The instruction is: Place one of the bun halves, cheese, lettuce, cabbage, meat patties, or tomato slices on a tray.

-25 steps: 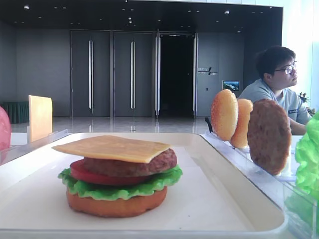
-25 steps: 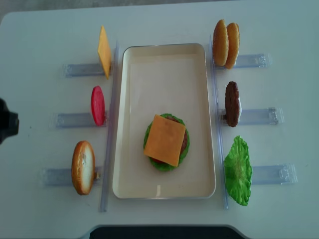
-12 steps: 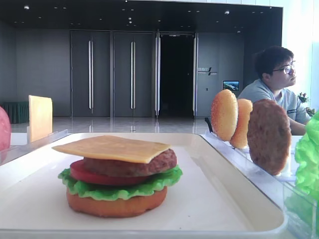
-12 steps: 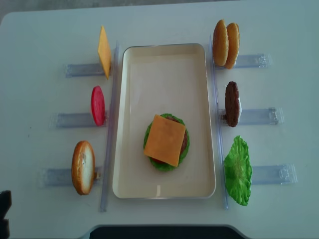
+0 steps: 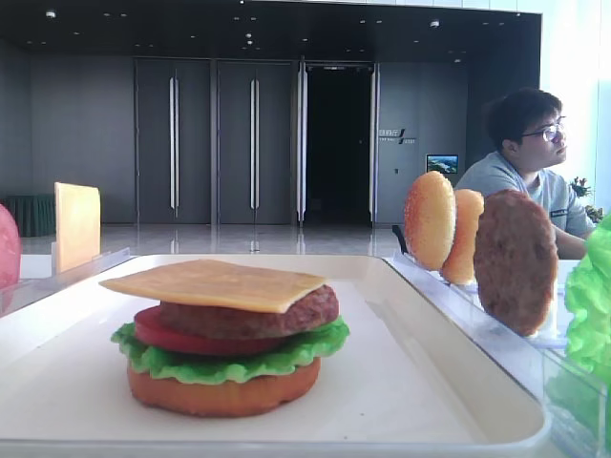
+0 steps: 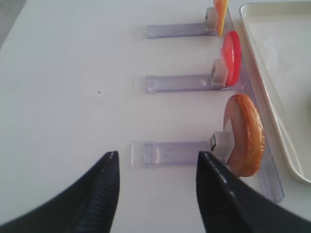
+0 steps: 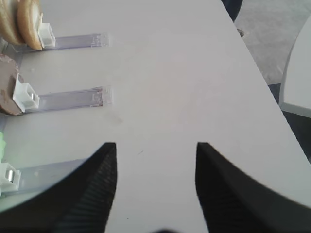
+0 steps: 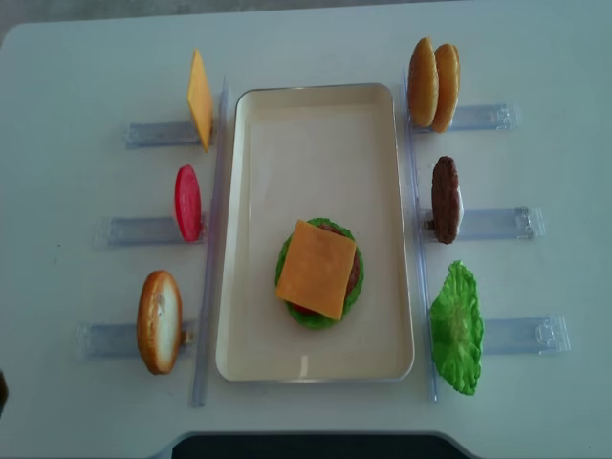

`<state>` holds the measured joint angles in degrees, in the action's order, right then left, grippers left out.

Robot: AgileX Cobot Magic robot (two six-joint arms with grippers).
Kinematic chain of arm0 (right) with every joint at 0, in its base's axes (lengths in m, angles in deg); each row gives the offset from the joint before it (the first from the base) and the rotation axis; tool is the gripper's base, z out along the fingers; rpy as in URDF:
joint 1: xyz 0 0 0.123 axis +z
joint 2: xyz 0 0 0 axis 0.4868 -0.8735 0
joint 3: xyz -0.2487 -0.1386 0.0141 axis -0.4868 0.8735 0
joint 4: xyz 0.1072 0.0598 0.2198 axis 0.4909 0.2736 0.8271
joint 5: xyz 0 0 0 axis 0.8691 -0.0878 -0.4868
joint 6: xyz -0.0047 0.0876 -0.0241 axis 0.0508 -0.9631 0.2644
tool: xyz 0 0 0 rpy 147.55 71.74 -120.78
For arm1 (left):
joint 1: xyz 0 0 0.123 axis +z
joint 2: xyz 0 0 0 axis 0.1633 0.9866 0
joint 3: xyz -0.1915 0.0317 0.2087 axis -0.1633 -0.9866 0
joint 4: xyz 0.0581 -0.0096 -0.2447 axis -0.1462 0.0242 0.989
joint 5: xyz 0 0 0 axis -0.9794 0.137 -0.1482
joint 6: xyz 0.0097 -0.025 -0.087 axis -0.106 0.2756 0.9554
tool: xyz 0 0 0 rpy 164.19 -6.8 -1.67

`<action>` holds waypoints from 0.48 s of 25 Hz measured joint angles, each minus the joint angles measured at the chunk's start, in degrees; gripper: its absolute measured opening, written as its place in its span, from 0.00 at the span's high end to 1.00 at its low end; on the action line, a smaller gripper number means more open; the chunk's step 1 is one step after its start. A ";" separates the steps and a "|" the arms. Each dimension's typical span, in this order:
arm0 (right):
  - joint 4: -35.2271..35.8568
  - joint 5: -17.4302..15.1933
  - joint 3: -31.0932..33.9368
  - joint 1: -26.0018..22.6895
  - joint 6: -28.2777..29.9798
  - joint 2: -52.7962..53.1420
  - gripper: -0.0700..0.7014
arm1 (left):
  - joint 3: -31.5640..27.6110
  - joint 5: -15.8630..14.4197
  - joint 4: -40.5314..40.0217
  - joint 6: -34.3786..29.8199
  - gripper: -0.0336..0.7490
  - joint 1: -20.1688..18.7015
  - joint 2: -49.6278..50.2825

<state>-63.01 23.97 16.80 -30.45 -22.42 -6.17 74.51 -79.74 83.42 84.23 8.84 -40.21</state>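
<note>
On the cream tray (image 8: 316, 143) stands a stack of bun half (image 5: 224, 393), lettuce (image 5: 239, 364), tomato slice (image 5: 167, 334) and meat patty (image 5: 263, 315), topped by a cheese (image 8: 316, 269) square. My left gripper (image 6: 157, 153) is open over the table, its tips level with a clear holder whose bun half (image 6: 245, 136) stands just to the right. A tomato slice (image 6: 232, 58) and a cheese slice (image 6: 221, 9) stand further on. My right gripper (image 7: 156, 144) is open above bare table, right of the holders.
Right of the tray, clear holders (image 8: 497, 224) carry two bun halves (image 8: 433, 83), a meat patty (image 8: 445, 199) and a lettuce leaf (image 8: 456, 327). A seated person (image 5: 535, 162) is behind the table. The table's right edge (image 7: 257, 68) runs close to my right gripper.
The left arm's dark shape slid down the left edge of the overhead view and has almost left it. The stack and the holders have not moved.
</note>
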 joint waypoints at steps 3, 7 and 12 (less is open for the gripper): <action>0.00 0.00 0.00 0.00 0.00 0.00 0.45 | -0.28 0.78 0.38 0.00 0.46 0.00 0.00; 0.00 0.00 0.00 0.00 0.00 0.00 0.45 | -0.28 1.09 0.43 0.00 0.46 0.00 0.00; 0.00 0.00 0.00 0.00 0.00 0.00 0.45 | -0.28 1.16 0.43 0.00 0.46 0.00 0.00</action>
<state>-63.01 23.97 16.80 -30.45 -22.42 -6.17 74.23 -78.58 83.85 84.23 8.84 -40.21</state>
